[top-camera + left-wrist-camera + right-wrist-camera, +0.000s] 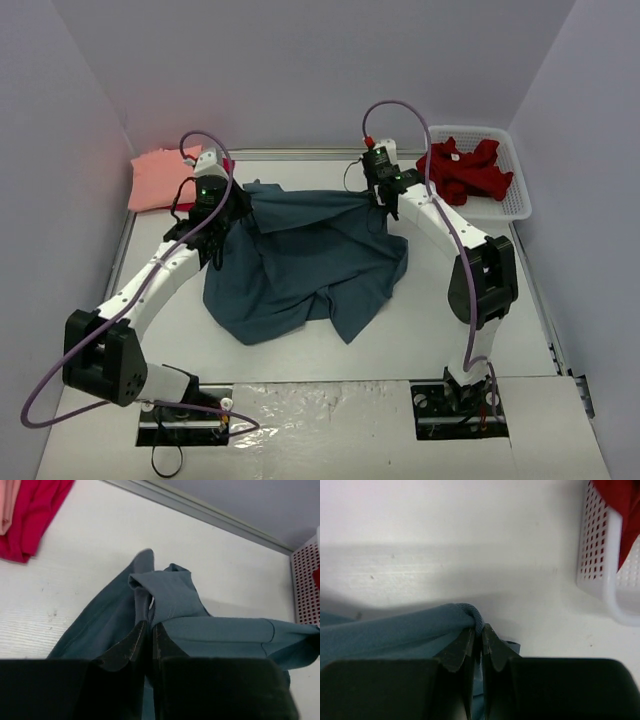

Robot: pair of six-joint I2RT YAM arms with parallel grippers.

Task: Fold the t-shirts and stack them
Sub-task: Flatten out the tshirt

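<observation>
Pale lilac walls (300, 70) are boxing in the white tabletop (400, 345) on three sides. The slate-blue t-shirt (300, 265) is lying across the middle, with its far hem being held up near the far edge and the rest sagging toward the near edge in loose, twisted folds. The left fingers (125, 647) are pinching one far corner, nearly closed on bunched cloth. The right fingers (457, 652) are clamping the other far corner at a rolled hem, just as narrow. The salmon-pink t-shirt (158, 180) is sitting at the far left corner with the crimson t-shirt (35, 515) right against it. The dark red t-shirt (465, 170) is heaped in the basket (515, 195) at the far right corner.

The right hold looks to be catching only the very rim of the hem, so tension between the arms could be enough to pull it free. The bunch on the left may be hiding more than one layer, which would be spoiling a flat spread. The twisted near folds could also be getting trapped as creases.

Only the overhead view is showing the whole shirt and its tangle. Only the wrist views are showing the bites themselves. The left wrist view is also revealing the crimson cloth, which is nearly hidden overhead.
</observation>
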